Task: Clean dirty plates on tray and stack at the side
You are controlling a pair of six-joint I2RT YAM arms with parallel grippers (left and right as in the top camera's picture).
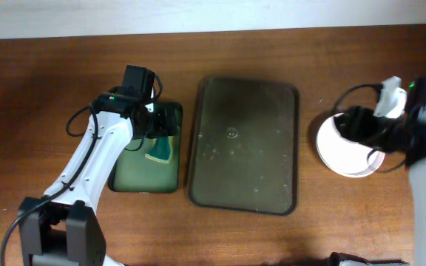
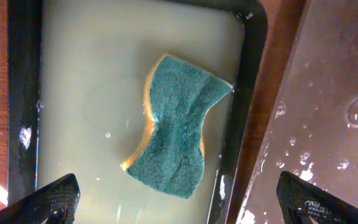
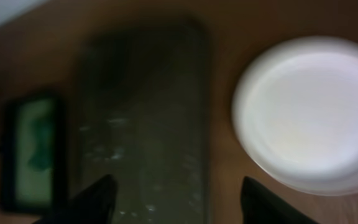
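The dark olive-brown tray [image 1: 244,144] lies at the table's middle with water drops on it and no plate on it. White plates [image 1: 344,151] sit in a stack on the table to its right; the top one looks clean in the right wrist view [image 3: 309,115]. My right gripper [image 3: 179,199] is open and empty, above the tray's right edge and the stack. My left gripper [image 2: 179,202] is open and empty above a teal sponge [image 2: 179,127] lying in the green tray [image 2: 23,93]. The big tray also shows in the left wrist view [image 2: 328,93] and in the right wrist view [image 3: 142,112].
The smaller green tray [image 1: 135,177] with a few drops and the sponge [image 1: 159,151] stands left of the big tray. The right arm [image 1: 420,125] hangs over the plate stack. The table's far edge runs along the top.
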